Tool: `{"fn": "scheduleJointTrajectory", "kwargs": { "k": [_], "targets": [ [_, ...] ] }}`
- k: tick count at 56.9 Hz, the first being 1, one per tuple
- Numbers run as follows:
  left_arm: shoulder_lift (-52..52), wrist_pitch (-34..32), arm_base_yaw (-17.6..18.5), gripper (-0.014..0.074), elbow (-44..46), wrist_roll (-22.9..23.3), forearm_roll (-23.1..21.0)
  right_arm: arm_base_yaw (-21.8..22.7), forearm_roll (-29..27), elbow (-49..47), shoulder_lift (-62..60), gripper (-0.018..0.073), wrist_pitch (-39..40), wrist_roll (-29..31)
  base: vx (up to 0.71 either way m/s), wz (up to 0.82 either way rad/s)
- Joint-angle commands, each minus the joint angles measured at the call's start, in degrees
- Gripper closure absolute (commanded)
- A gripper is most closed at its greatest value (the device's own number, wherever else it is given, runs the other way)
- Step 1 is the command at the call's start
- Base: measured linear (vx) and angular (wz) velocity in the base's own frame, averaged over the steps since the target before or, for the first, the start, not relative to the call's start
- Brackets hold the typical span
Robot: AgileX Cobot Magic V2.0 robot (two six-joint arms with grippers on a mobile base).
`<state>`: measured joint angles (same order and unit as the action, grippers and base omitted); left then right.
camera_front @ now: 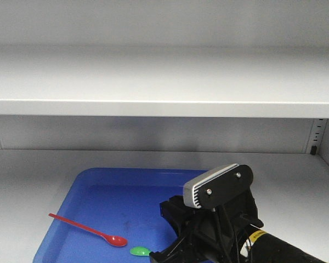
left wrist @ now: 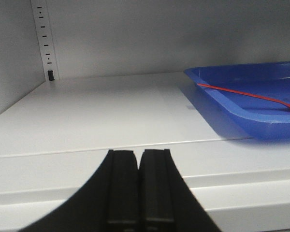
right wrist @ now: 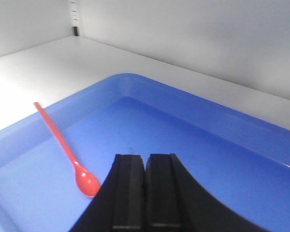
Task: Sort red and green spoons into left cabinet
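Already sorted, red spoon [camera_front: 88, 229] and green spoon [camera_front: 139, 251] lie in the blue tray [camera_front: 98, 183] at the shelf's [camera_front: 296, 181] front edge; both hands, right [right wrist: 145, 193] and left [left wrist: 137, 188], are closed, empty.

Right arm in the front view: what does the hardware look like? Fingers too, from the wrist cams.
The right arm is black, with a grey rounded camera module mounted on top, ribbed at one end and fixed with two screws. Thin black cables run beside it, and a yellow label with small print sits on the arm. In both wrist views, the fingers are matte black, flat-faced, flaring outward at the base.
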<state>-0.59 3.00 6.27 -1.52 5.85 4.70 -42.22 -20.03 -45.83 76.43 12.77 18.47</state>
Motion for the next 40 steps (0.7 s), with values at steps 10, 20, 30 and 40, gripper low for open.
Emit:
{"fn": "scheduleJointTrajectory", "kwargs": {
  "k": [10,20,30,40],
  "targets": [
    [-1.1,-4.4,0.0,0.0603,-1.0,0.4,-0.5,7.8,15.1,-2.0,-2.6,0.0566,-4.4,-14.7,0.00,0.00],
    [-1.1,-4.4,0.0,0.0603,-1.0,0.4,-0.5,15.5,15.0,-2.0,-6.4,0.0566,-12.8,-13.4,0.00,0.00],
    [-1.1,-4.4,0.0,0.0603,-1.0,0.4,-0.5,20.7,18.2,-1.9,-11.0,0.0566,-13.6,-13.4,0.00,0.00],
    [-1.1,-4.4,0.0,0.0603,-1.0,0.4,-0.5,25.7,18.7,2.5,-16.6,0.0566,-9.6,-13.6,0.00,0.00]
  ]
}}
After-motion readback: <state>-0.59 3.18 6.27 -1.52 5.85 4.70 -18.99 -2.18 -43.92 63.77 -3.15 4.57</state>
